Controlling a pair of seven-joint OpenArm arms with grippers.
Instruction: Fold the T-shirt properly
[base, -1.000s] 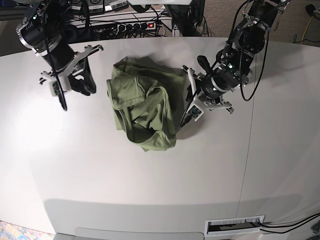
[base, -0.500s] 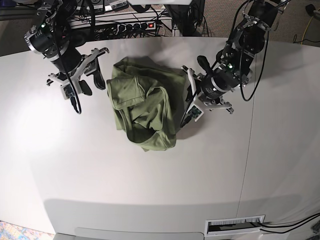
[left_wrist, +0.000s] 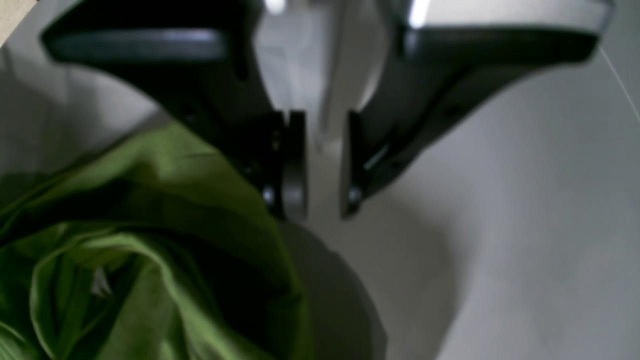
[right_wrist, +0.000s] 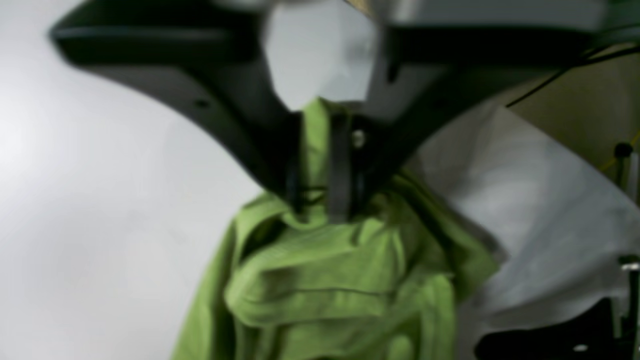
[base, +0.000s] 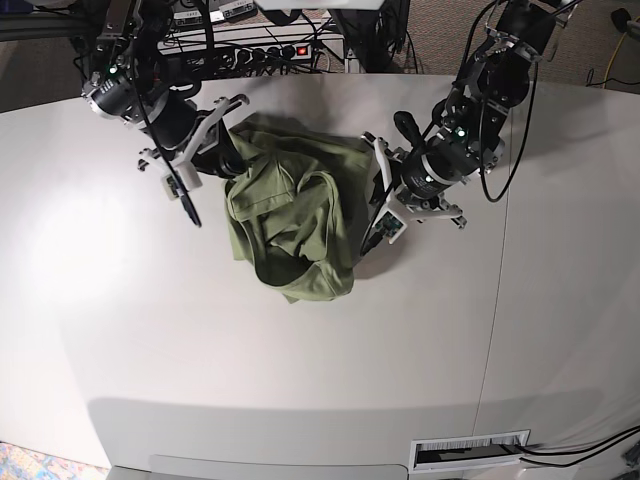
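Worktop (base: 300, 380): broad, smooth, pale grey, matte.
T-shirt (base: 290, 215): crumpled olive-green heap near the far middle of the worktop, thin soft knit, long axis running roughly far to near.
Key relation: both claws flank the heap; the right one is at one edge, the left just beside the opposite edge.
Right claw (right_wrist: 325, 200): closing over the T-shirt cloth, not yet gripping it (a ridge shows between the pads).
Left claw (left_wrist: 315, 200): narrowly parted, grasping nothing; fabric lies beside one finger, bare worktop beneath.
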